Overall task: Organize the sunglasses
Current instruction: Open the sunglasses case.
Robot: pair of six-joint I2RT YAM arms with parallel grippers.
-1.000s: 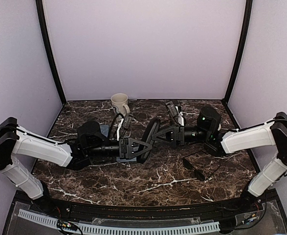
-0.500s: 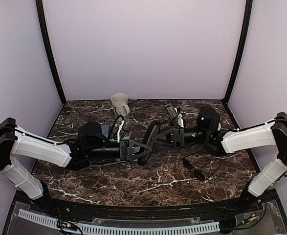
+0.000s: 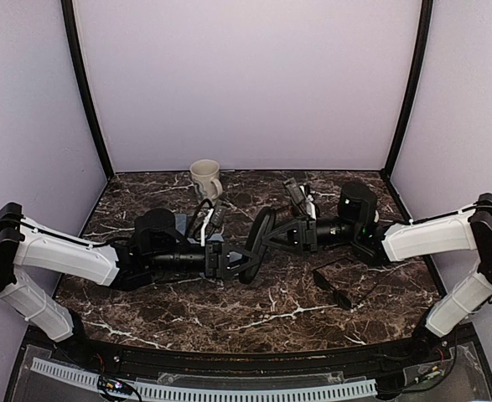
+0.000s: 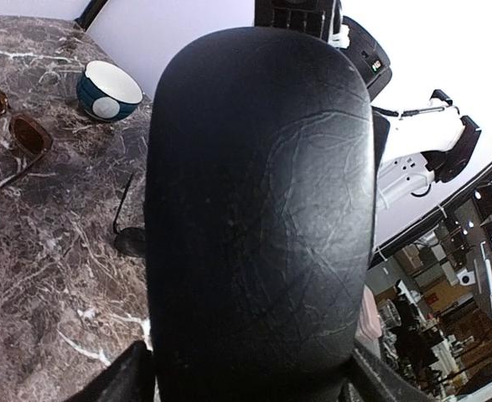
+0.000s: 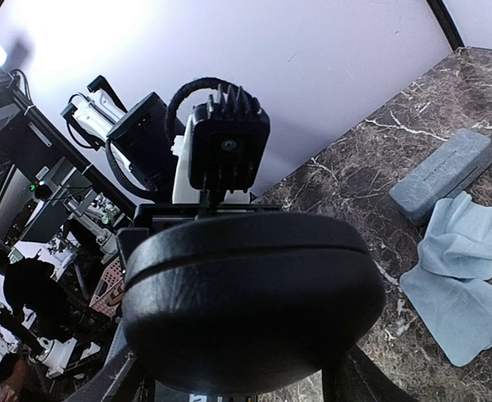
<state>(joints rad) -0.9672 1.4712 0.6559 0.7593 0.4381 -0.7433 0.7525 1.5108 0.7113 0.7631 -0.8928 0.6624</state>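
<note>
Black case (image 3: 262,230): clamped in right claw (image 5: 233,377), blocking both wrist views.
Left claw (image 4: 254,381): grip unclear.
Brown sunglasses (image 4: 28,134): ten o'clock, cropped.

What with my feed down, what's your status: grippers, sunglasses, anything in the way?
Right gripper clamped on black case; left gripper flanks it, grip unclear. Brown-lensed sunglasses and dark pair lie on table, uncased. Case fills both wrist views.
</note>
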